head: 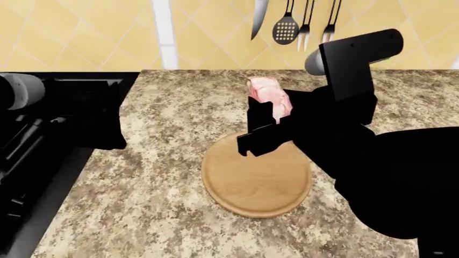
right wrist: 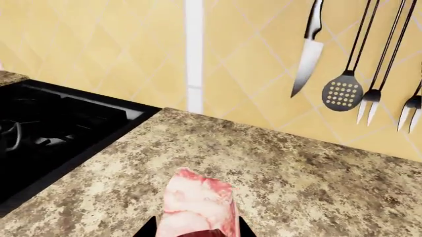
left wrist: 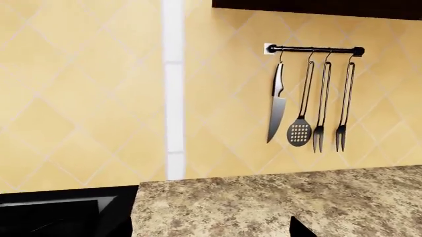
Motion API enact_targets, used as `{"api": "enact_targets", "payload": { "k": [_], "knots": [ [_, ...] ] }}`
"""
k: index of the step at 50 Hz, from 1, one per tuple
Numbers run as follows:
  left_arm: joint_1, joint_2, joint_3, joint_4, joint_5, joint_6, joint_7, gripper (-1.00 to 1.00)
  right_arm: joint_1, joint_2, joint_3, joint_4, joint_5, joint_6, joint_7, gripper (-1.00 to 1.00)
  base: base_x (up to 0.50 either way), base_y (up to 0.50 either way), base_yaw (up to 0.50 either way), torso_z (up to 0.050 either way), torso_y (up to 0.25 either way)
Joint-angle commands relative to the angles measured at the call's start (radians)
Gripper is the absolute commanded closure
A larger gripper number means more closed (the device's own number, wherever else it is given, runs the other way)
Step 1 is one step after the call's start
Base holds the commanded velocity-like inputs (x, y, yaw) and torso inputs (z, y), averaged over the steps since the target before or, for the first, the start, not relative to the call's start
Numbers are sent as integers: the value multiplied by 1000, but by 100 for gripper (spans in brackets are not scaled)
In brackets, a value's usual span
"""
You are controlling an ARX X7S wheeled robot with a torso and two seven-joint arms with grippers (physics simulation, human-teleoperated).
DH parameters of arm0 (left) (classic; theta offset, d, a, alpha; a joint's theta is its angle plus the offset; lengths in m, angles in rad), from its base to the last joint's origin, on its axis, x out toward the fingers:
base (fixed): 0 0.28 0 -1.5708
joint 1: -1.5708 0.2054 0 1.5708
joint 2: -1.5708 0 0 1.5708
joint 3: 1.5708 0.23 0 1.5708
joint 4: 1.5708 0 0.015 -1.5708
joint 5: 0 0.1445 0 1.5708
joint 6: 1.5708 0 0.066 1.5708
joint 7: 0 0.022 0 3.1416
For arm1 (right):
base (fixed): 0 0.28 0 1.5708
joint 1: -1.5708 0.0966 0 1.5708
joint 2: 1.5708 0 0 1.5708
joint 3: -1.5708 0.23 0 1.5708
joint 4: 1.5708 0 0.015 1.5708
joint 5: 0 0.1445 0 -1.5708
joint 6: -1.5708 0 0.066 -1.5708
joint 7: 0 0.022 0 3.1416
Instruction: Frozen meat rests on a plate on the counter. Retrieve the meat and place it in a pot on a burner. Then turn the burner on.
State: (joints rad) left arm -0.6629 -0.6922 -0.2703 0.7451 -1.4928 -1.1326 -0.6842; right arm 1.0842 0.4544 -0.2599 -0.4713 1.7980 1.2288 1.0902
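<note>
My right gripper (head: 267, 115) is shut on the frozen meat (head: 270, 95), a pink marbled chunk, and holds it up above the far edge of the round tan wooden plate (head: 256, 180) on the granite counter (head: 165, 177). In the right wrist view the meat (right wrist: 196, 205) sits between the dark fingertips over the counter (right wrist: 310, 168). My left gripper is at the head view's left over the black stove; its jaws are hidden there. Two dark fingertips show in the left wrist view. The pot is out of view.
The black stove (head: 43, 177) lies left of the counter and also shows in the right wrist view (right wrist: 46, 133). A knife (left wrist: 275, 106), a slotted spatula (left wrist: 300, 129) and two forks hang from a rail on the yellow tiled wall.
</note>
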Motion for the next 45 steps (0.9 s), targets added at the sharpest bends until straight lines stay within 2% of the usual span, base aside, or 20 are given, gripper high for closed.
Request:
{"api": "enact_targets", "payload": {
  "k": [1, 45],
  "knots": [
    [-82, -36, 3, -6, -56, -6, -66, -100, 27, 14, 35, -37, -21, -9, -51, 100, -281, 492, 0, 0, 0],
    [-64, -77, -13, 20, -119, 31, -101, -100, 126, 32, -18, -69, 48, -22, -11, 100, -6, 500, 0, 0, 0]
  ]
}}
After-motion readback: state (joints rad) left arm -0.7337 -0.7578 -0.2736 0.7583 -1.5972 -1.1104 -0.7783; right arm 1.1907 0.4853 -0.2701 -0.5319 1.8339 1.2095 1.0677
